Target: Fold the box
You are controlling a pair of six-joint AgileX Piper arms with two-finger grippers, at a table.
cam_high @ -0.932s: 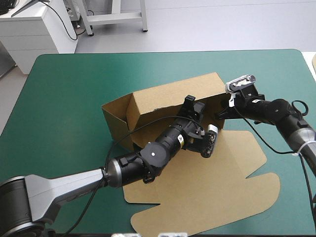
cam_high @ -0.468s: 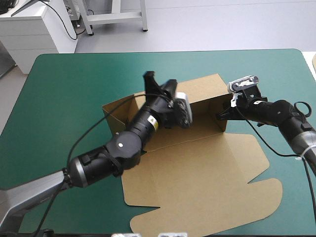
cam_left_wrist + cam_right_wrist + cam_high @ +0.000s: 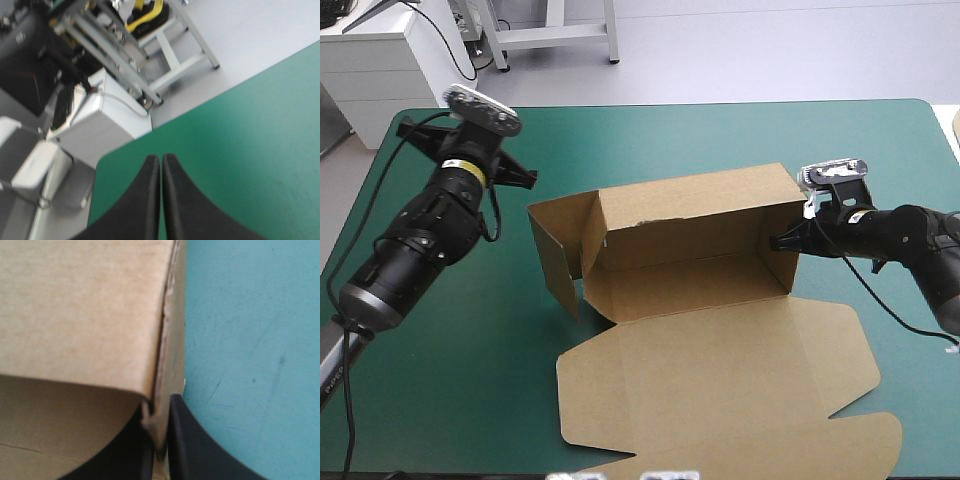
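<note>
The brown box (image 3: pixel 700 230) sits a little right of the bench's (image 3: pixel 720 130) middle, half formed on the teal-green cover: its rear wall (image 3: pixel 695 205) stands upright along the side nearer the far edge, the floor (image 3: pixel 680 280) lies flat in front of it, and the lid (image 3: pixel 720 380) lies spread flat toward the near edge, its outer part reaching that edge. At the box's left end a flap (image 3: pixel 558 250) stands on its edge, swung outward and not tucked in. At the right end the end wall (image 3: pixel 786 245) is upright, and the right gripper (image 3: pixel 782 243) reaches in from the bench's right edge and holds it; in the right wrist view the two black fingers (image 3: pixel 182 440) are all but closed with the board's edge pinched between them, one finger on the box's inner side and the other on the outer side over bare cover. The left gripper (image 3: pixel 161 157) is raised well clear of the box, above the bench's far left corner, and points toward that corner; its fingers meet in one pointed arch with nothing between them, only bare cover and the bench's edge ahead
</note>
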